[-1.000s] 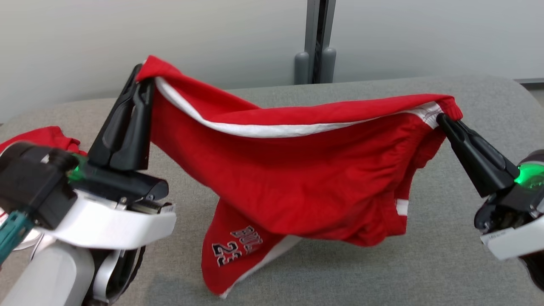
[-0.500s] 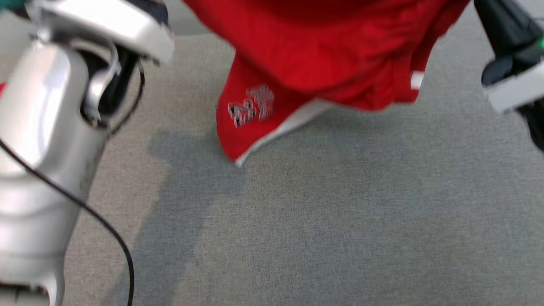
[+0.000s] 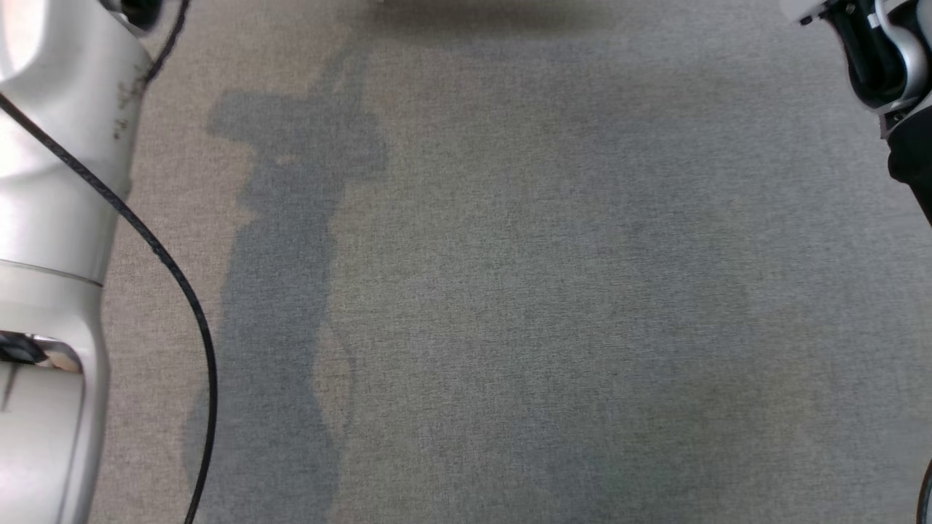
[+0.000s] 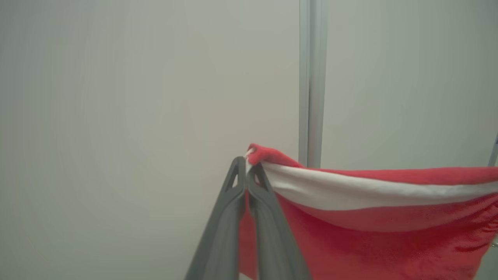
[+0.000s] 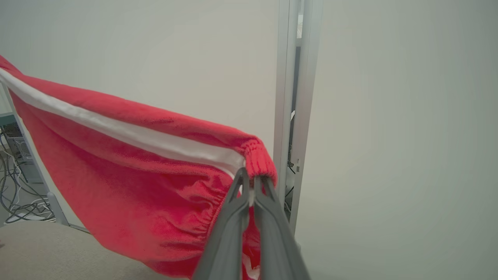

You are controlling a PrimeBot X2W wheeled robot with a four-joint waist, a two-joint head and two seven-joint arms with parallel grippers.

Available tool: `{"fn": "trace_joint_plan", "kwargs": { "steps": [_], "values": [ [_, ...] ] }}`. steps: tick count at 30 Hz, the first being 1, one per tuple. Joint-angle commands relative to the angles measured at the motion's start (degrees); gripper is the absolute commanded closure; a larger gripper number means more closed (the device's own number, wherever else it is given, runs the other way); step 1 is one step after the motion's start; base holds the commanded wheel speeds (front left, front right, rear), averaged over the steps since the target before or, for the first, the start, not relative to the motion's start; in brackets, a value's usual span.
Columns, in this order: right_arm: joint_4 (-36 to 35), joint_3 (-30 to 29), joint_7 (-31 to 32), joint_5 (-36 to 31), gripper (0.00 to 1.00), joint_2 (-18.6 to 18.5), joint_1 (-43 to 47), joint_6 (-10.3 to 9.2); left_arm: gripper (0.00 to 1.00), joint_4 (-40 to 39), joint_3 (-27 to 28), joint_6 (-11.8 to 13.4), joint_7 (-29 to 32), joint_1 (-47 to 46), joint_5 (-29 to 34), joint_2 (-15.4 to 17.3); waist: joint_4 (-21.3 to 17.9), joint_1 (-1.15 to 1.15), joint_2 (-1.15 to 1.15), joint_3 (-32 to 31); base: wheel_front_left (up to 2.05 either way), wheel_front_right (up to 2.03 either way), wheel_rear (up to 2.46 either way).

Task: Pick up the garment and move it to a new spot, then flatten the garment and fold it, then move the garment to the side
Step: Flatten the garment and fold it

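Presently we record one red fleece garment with a white band along its top edge (image 4: 369, 233), held up by two grippers, one at each end. In the left wrist view, the left gripper (image 4: 246, 166) has its two dark fingers pressed together on the garment's corner, and the cloth runs from the fingertips toward 3 o'clock. In the right wrist view, the right gripper (image 5: 250, 177) has its two fingers likewise pinched shut on the ribbed end of the waistband, and the cloth stretches away toward 9 o'clock. We count one white band in each wrist view.

Behind the garment stands a pale wall, with one grey upright post (image 4: 311, 77) at 12 o'clock in the left wrist view. One white upright frame (image 5: 295, 97) shows at 12 o'clock in the right wrist view, and one tangle of loose cables (image 5: 15, 186) at 9 o'clock.

The garment's lower folds hang over the grey woven surface (image 3: 510, 291); we cannot tell whether they touch it. In the head view, one pale left forearm (image 3: 51, 182) lies at 9 o'clock with one black cable (image 3: 182, 291) beside it. One dark shadow (image 3: 291, 218) falls at 10 o'clock, and part of the right arm (image 3: 874, 51) shows at 2 o'clock.
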Motion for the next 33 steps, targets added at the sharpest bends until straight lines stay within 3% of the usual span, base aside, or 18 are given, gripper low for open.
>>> {"fn": "trace_joint_plan", "kwargs": {
  "steps": [1, 5, 10, 21, 28, 33],
  "values": [
    [1.52, 1.04, -0.57, -0.01, 1.0, 0.37, -0.68, 0.01, 1.0, 2.16, -0.13, -0.6, -0.92, -0.13, -0.58, -0.76, 0.96, 0.0, 0.0, 1.37, 0.0, 0.0, 0.0],
    [3.64, 4.66, -0.62, 1.26, 1.0, 0.65, 1.89, 0.01, 1.0, 6.67, -0.89, -1.85, -2.79, 4.25, -1.48, -3.24, 1.89, 0.0, 0.0, 3.0, 0.0, 0.0, 0.0],
    [0.66, 6.44, -0.59, 2.7, 1.0, -0.67, 7.8, 0.01, 1.0, 6.89, -0.42, -2.54, -3.87, 13.01, -2.69, -5.13, 2.52, 0.0, 0.0, 3.73, 0.0, 0.0, 0.0],
    [-11.13, -0.72, -0.57, -0.46, 1.0, -2.04, 33.03, 0.01, 1.0, -11.59, 5.99, -0.59, -3.89, 42.55, 0.93, -5.09, 2.08, 0.0, 0.0, -0.51, 0.0, 0.0, 0.0],
    [-16.35, -5.58, -0.57, -2.34, 1.0, -2.75, 46.68, 0.01, 1.0, -19.54, 5.53, -0.4, -3.45, 56.55, 2.18, -3.24, 2.14, 0.0, 0.0, -4.89, 0.0, 0.0, 0.0],
    [-19.74, -8.08, -0.59, -2.66, 1.0, -3.66, 55.99, 0.01, 1.0, -27.23, 3.58, 0.81, 1.92, 67.12, 2.06, -0.53, 2.15, 0.0, 0.0, -8.73, 0.0, 0.0, 0.0]
  ]
}}
